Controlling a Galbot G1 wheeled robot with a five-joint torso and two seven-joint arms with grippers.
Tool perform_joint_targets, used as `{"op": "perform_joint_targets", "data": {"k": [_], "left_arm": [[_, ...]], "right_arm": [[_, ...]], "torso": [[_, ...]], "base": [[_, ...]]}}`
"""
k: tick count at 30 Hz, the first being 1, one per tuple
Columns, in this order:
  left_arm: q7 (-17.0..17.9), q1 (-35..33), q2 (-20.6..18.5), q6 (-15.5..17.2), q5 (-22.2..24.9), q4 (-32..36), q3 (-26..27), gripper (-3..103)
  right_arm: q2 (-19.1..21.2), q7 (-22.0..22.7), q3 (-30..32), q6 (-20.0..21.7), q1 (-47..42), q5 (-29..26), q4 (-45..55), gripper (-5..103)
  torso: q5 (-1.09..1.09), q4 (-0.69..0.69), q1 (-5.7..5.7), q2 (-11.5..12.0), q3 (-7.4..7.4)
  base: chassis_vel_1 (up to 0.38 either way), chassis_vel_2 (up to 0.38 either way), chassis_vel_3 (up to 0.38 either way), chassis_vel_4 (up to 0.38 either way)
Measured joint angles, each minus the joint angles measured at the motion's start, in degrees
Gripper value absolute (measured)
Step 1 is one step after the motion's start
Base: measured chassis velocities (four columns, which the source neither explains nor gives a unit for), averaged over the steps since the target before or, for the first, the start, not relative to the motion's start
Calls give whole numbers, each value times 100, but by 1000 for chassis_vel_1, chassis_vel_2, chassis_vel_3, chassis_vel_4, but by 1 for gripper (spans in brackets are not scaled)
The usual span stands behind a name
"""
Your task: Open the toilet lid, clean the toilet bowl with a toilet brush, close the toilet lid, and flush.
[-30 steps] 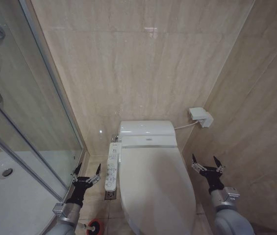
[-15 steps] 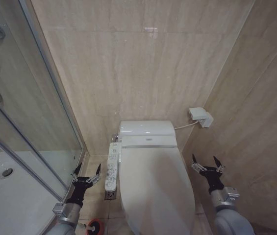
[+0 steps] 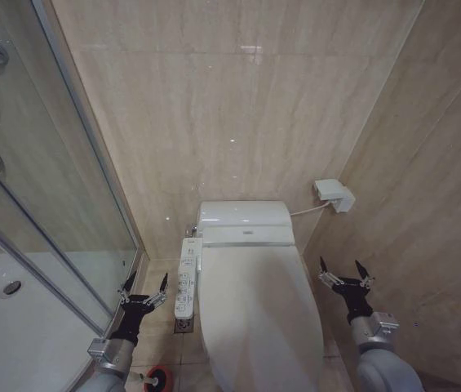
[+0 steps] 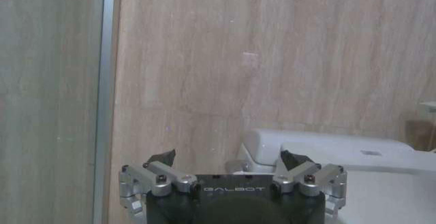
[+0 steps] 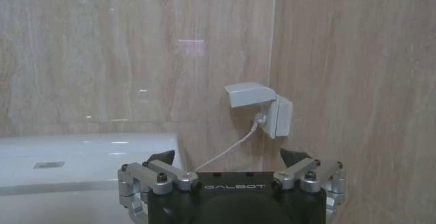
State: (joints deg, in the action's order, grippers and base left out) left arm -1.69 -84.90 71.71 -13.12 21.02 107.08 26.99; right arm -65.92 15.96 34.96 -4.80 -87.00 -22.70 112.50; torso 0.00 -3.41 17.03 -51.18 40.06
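- A glass shower screen (image 3: pixel 42 188) with a metal frame stood at the far left of the head view, with the white shower tray (image 3: pixel 10 327) below it.
- The left gripper (image 3: pixel 143 285) hung low between the shower screen and the toilet, above the floor tiles, its two dark fingers spread wide with nothing between them; in the left wrist view the left gripper (image 4: pixel 232 158) pointed at the beige wall, fingers equally wide apart.
- Below that arm, at the bottom edge of the head view, the red cup holder (image 3: pixel 156 378) sat on the floor; the toilet brush itself could not be made out clearly there.
- A narrow white button panel (image 3: pixel 187 278) ran along the left side of the toilet bowl (image 3: pixel 201 339), just beside the left gripper.
- The toilet lid (image 3: pixel 259 314) lay closed flat over the bowl, glossy and white, with the rear housing (image 3: pixel 245 222) against the back wall.
- A white wall socket box (image 3: pixel 334 194) hung to the right of the housing, its cable (image 3: pixel 305 210) leading toward the toilet.
- The right gripper (image 3: pixel 343 272) hovered to the right of the lid, apart from it and near the side wall, fingers splayed wide and holding nothing; the right wrist view showed the right gripper (image 5: pixel 230 158) likewise wide.
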Motion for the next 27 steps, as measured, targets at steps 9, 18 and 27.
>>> {"op": "perform_joint_targets", "data": {"k": [9,18,27], "left_arm": [[0,0,0,0,0,0,0,100],[0,0,0,0,0,0,0,100],[17,-25,-12,67,1,37,34,100]], "right_arm": [[0,0,0,0,0,0,0,100],[0,0,0,0,0,0,0,100],[0,0,0,0,0,0,0,100]], "torso": [[0,0,0,0,0],[0,0,0,0,0],[0,0,0,0,0]], "base": [[0,0,0,0],[0,0,0,0],[0,0,0,0]]}}
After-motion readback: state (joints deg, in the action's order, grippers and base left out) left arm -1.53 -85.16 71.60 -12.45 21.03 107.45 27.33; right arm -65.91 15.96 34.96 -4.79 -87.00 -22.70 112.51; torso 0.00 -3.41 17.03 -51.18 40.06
